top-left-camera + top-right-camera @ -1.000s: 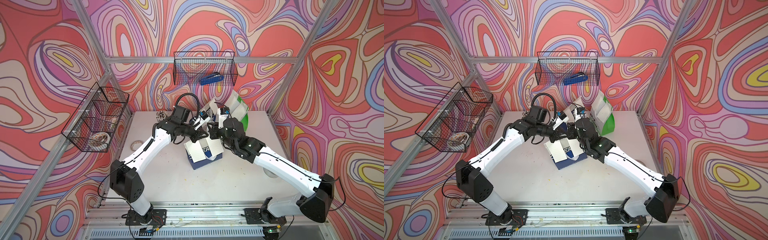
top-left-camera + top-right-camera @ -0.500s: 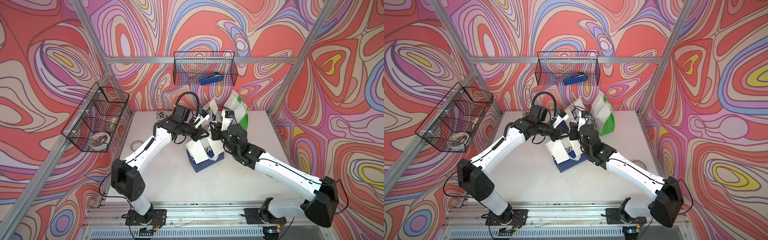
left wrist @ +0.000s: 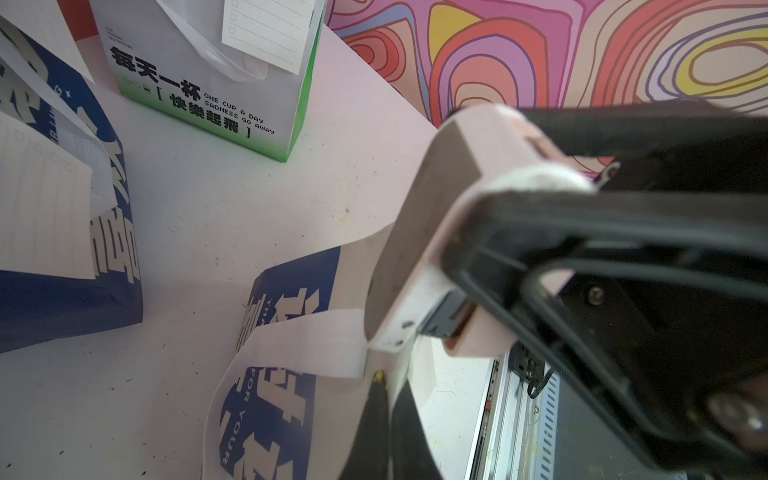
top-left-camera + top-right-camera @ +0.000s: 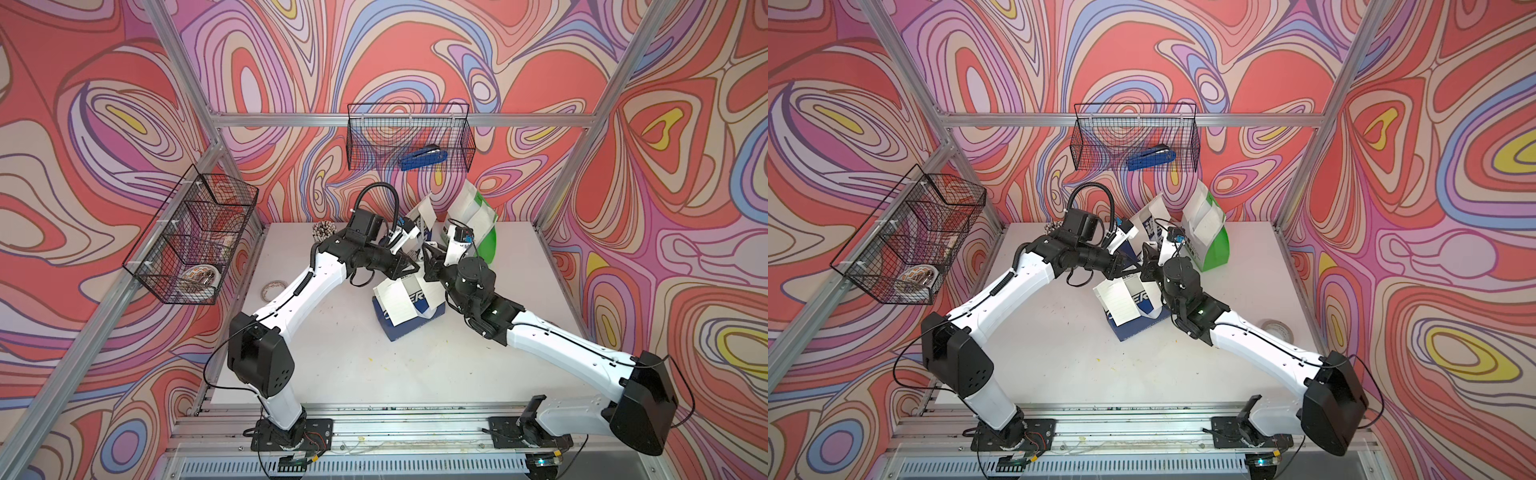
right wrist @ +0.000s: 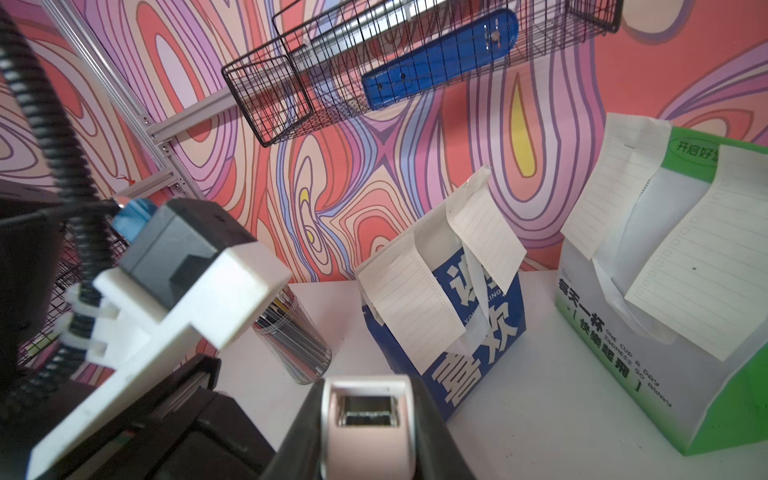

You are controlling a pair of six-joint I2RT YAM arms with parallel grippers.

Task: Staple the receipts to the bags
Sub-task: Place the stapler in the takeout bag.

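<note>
In the middle of the bench, the blue-white bag stood upright with a receipt across its face. My right fingers gripped the pink stapler, its mouth at the bag's open end. My left fingers were closed just beside it, on what I couldn't tell.

Lined receipt on nearest blue-white bag.
</note>
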